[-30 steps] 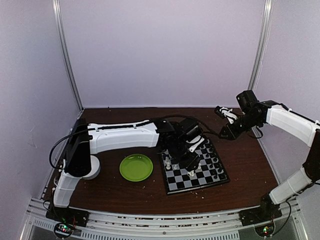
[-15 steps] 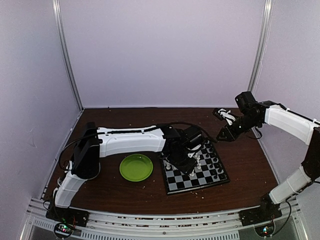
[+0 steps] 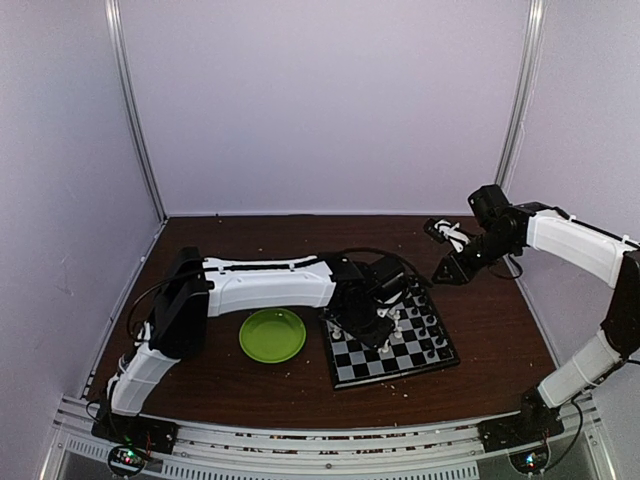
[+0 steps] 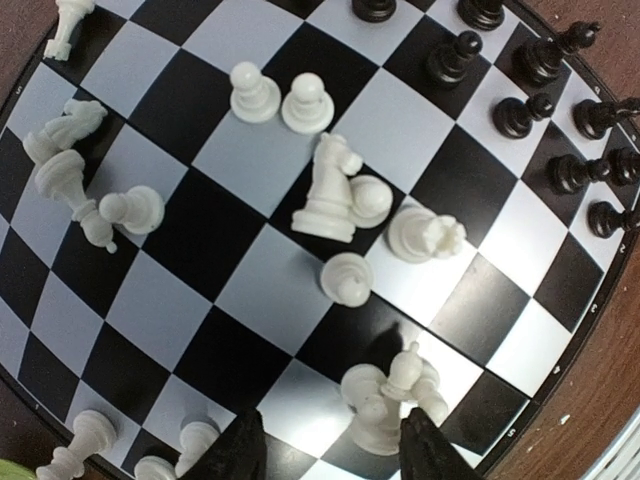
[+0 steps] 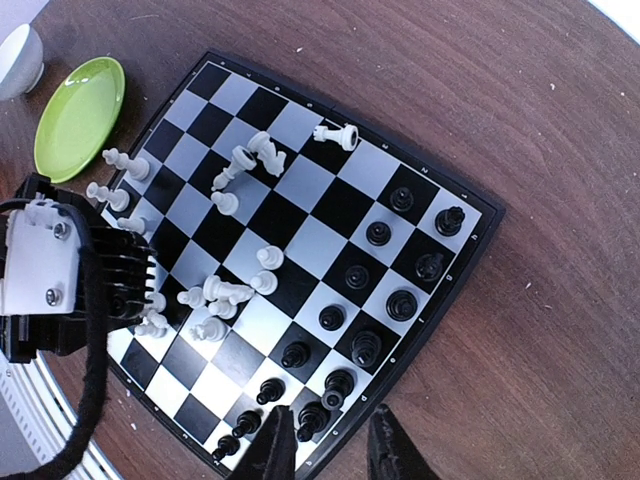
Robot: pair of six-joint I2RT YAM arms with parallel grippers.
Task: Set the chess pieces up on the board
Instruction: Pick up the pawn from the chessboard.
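The board [image 3: 345, 372] lies right of centre on the brown table. White chess pieces [image 4: 328, 190] are scattered over its middle and left, some of them toppled [image 4: 70, 185]. Black chess pieces [image 5: 365, 348] stand in rows along the right side. My left gripper [image 3: 385, 322] hangs low over the board [image 4: 190, 230]. The left gripper [image 4: 333, 455] is open, and a white piece [image 4: 385, 405] stands just inside its right finger, not pinched. My right gripper [image 3: 447, 232] hovers high beyond the board's far right corner. The right gripper [image 5: 330, 450] is slightly open and empty above the board [image 5: 345, 205].
A round green plate [image 3: 272, 334] sits just left of the board, also in the right wrist view [image 5: 78, 115]. A white bowl [image 5: 18, 55] is beyond it. Pale crumbs dot the table. Purple walls close in the back and sides.
The left arm has stretched out and sunk lower over the board's middle, its jaws narrowing. The right gripper has drifted slightly left.
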